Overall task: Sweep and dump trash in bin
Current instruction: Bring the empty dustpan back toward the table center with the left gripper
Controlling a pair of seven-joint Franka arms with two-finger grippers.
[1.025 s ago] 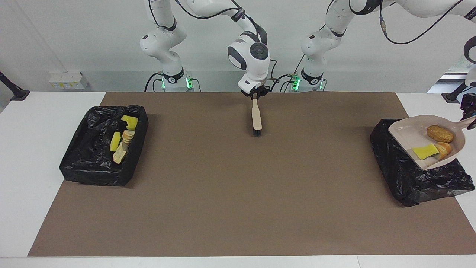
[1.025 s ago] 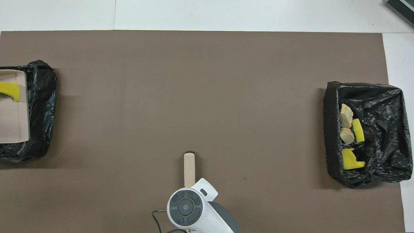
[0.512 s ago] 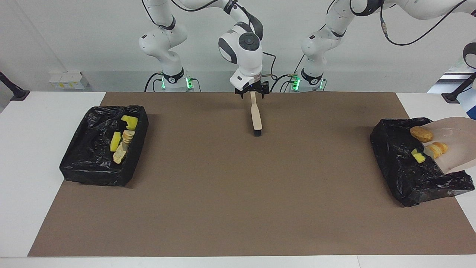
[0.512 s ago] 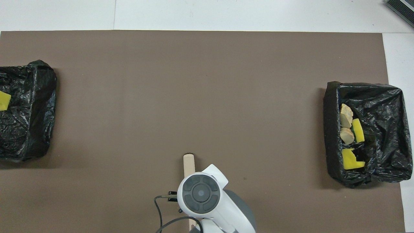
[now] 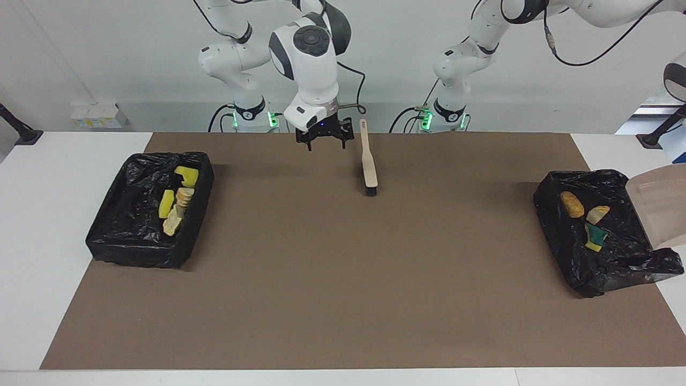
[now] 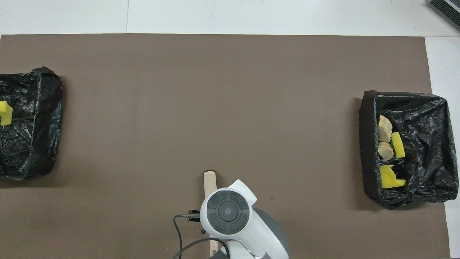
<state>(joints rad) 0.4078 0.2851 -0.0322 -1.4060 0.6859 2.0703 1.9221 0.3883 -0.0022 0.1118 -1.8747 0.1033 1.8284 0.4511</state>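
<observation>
The right pincer [image 5: 325,140] hangs spread wide and empty over the table's [image 5: 343,279] robot-side edge, just beside the brush [image 5: 367,161], which lies on the mat. At the left arm's end, the trash [image 5: 584,214] lies in the black bin [image 5: 600,268]; the dustpan [image 5: 662,203] tilts over that bin, its pincer out of sight, clamped shut.

The dustpan [image 5: 660,206] is blurred and cut off at the facing view's edge, its holder unseen.
</observation>
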